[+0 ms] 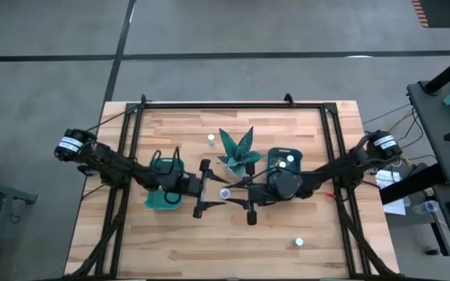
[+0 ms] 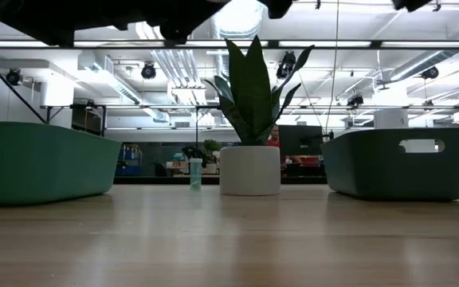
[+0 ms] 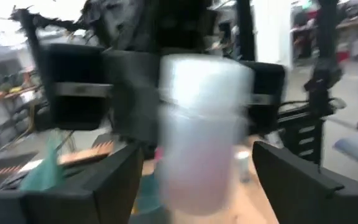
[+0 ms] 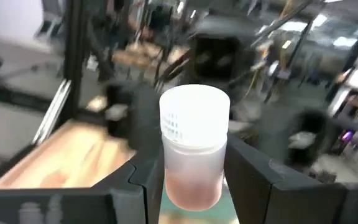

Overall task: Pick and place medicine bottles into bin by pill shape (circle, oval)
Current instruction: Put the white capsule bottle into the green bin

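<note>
Transferring one medicine bottle (image 4: 194,149) between hands appears to be the step in hand, above mid-desk (image 1: 170,242), just near of the plant ornament (image 1: 237,152). The right hand (image 4: 191,177) pinches the bottle's lower body; the left hand (image 3: 194,180) stands spread on either side of it, apparently not gripping. The bottle's long axis reads upright in the right wrist view, white cap topmost. The next move calls for carrying it clear to the correct teal bin, the left bin (image 1: 162,183) or the right bin (image 1: 283,160), by pill shape, which cannot be read here.
</note>
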